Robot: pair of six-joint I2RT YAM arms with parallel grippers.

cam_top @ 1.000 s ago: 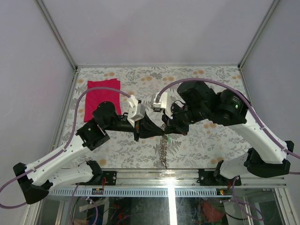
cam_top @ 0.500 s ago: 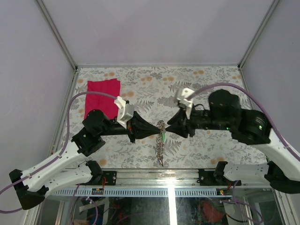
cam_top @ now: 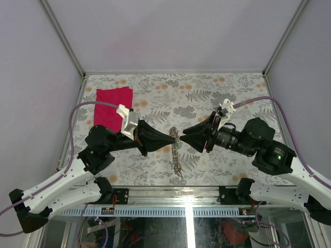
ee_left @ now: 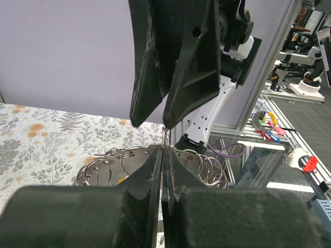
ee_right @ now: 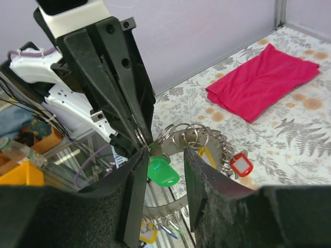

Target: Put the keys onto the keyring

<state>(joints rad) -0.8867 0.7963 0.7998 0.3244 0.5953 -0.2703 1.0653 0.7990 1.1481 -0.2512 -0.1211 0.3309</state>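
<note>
— Where is the keyring, and what has moved?

— The keyring [ee_right: 213,140] is a little higher than it was a second ago. It is off the red cloth [cam_top: 113,106], on the right arm's side of it and nearer the arm bases. Its keys [cam_top: 177,163] trail from there further from the cloth, toward the bases. The bigger change is around it. Both arms have swung outward and flattened. The left gripper [cam_top: 171,137] and right gripper [cam_top: 184,139] now point at each other tip to tip over the bunch, which they covered before.

— Holding what?

— The left gripper is pinched tight on a thin split ring [ee_right: 140,138]. The green key [ee_right: 163,173] hangs just below, probably on that ring, though the join is hidden. The right gripper's fingers stand a little apart, gripping nothing I can see.

— Meaning?

— I judge the threading is still in hand. The hold survived the re-aim, but that key isn't on yet.

— Any writing?

— None legible. The key heads, the grippers and the floral surface [cam_top: 232,93] carry no readable mark.
</note>
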